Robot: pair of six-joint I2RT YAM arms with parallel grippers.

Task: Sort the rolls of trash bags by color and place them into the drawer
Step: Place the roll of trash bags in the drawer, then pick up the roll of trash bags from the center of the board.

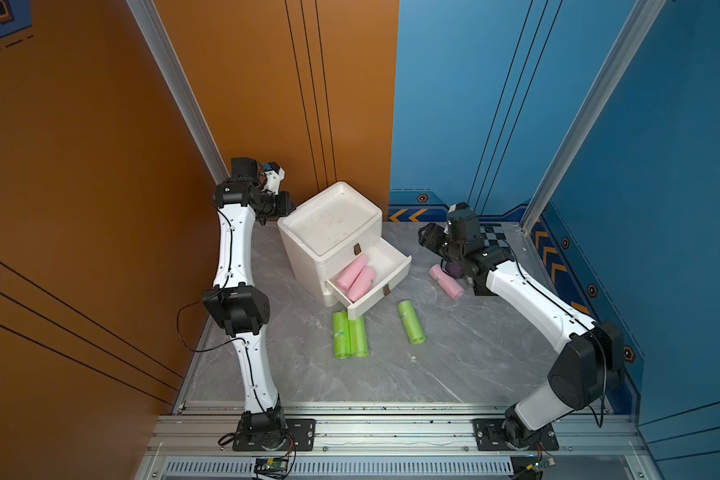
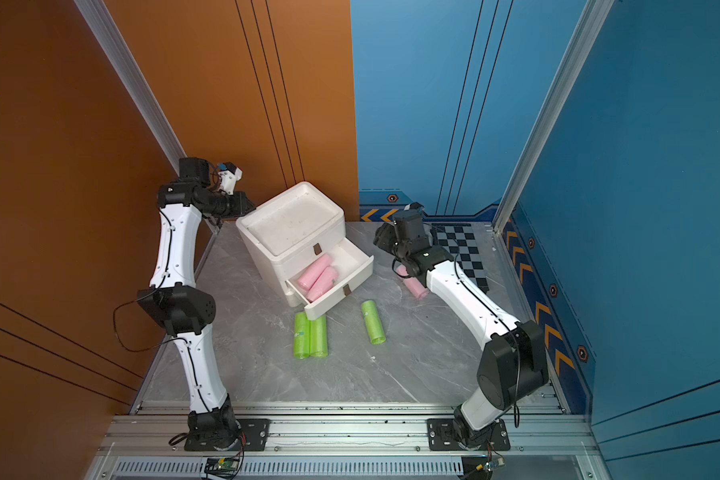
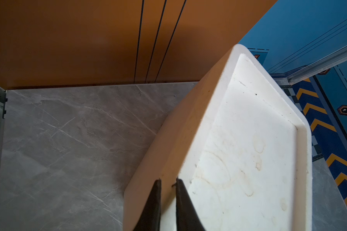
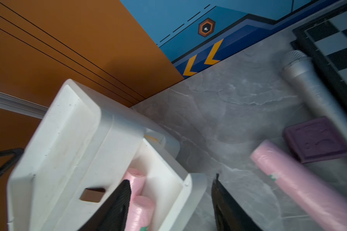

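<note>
Right tool wide, empty, near drawer | left tool narrow on cabinet rim | two pink rolls in drawer; third pink roll on surface, just beside purple block | risk: you snag block or microphone; glossy film slips, roll escapes.

Right gripper: fingertips visible left of own wrist in both top views. Loose pink roll, 3 o'clock of drawer: far end behind right arm; blurred and cut off in right wrist view. Microphone blurred, handle cut off. Purple cube mostly hidden in top views. Roll labels unreadable. Cabinet cut off in left wrist view.
</note>
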